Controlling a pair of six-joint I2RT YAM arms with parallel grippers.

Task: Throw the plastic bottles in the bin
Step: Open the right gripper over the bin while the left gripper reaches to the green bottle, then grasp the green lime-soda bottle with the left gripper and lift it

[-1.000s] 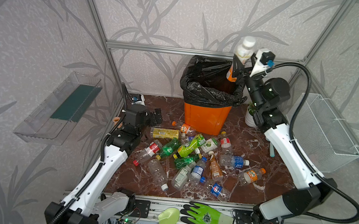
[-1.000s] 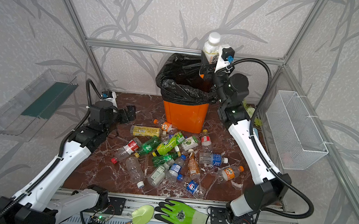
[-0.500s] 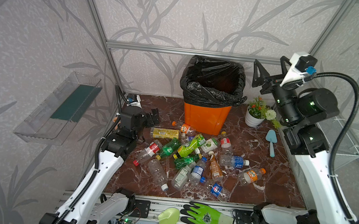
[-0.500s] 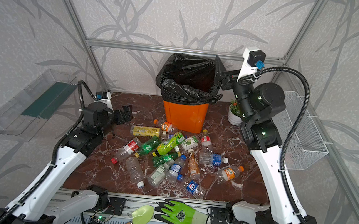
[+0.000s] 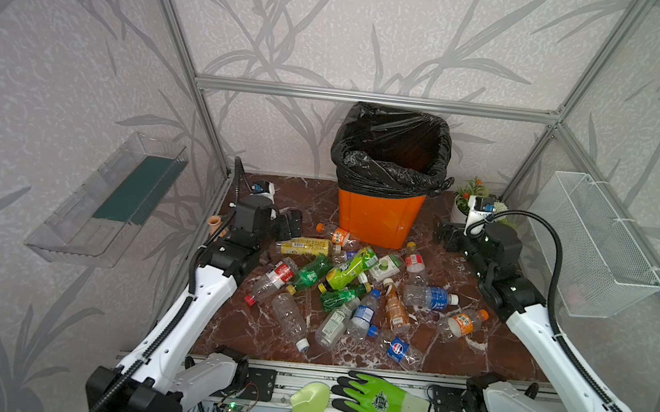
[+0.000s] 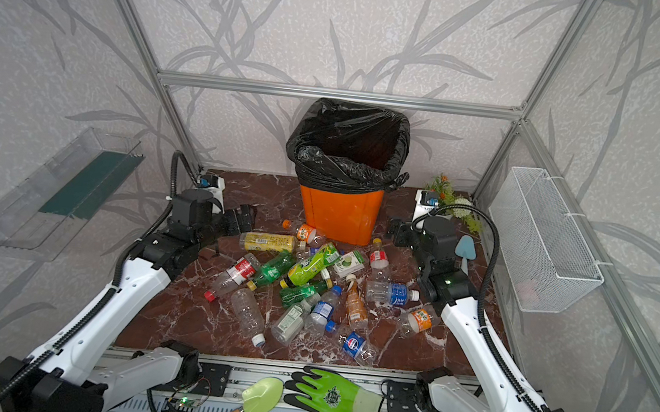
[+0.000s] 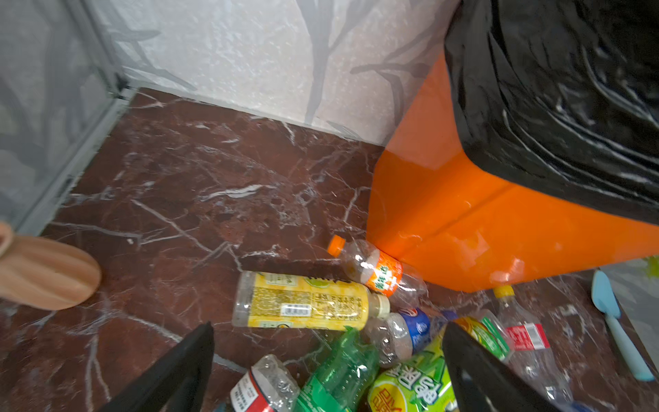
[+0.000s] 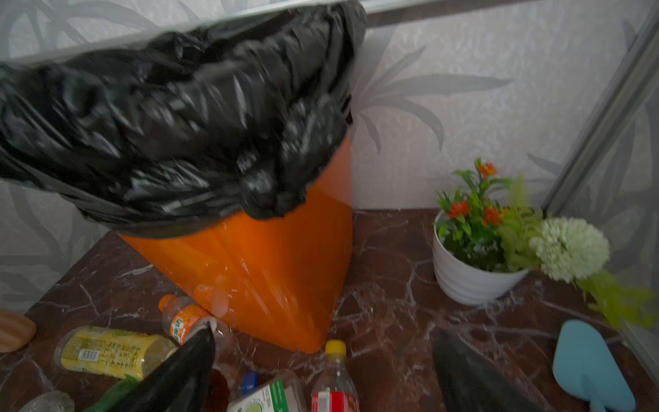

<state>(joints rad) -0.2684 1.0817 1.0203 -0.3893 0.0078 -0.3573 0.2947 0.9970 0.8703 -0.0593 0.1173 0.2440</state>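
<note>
The orange bin (image 5: pixel 377 220) (image 6: pixel 339 216) with its black bag stands at the back middle of the floor. Several plastic bottles (image 5: pixel 345 284) (image 6: pixel 312 280) lie scattered in front of it. My left gripper (image 5: pixel 291 224) (image 7: pixel 328 326) is open and empty, high over the pile's left edge, near a yellow-label bottle (image 7: pixel 303 301) and an orange-label bottle (image 7: pixel 381 273) that lies against the bin (image 7: pixel 481 232). My right gripper (image 5: pixel 444 233) (image 8: pixel 324 333) hangs open and empty just right of the bin (image 8: pixel 267 271), above a red-label bottle with a yellow cap (image 8: pixel 333 385).
A terracotta vase (image 5: pixel 215 224) (image 7: pixel 46 274) lies by the left wall. A white flower pot (image 8: pixel 470 264) and a blue trowel (image 8: pixel 588 364) sit at the back right. A wire basket (image 5: pixel 596 243) and a clear tray (image 5: pixel 107 200) hang on the side walls. A green glove (image 5: pixel 383 400) lies in front.
My right gripper held a white-capped bottle over the bin; it opened, the bottle is gone from view, and the arm swung down beside the bin. The left arm shifted slightly.
</note>
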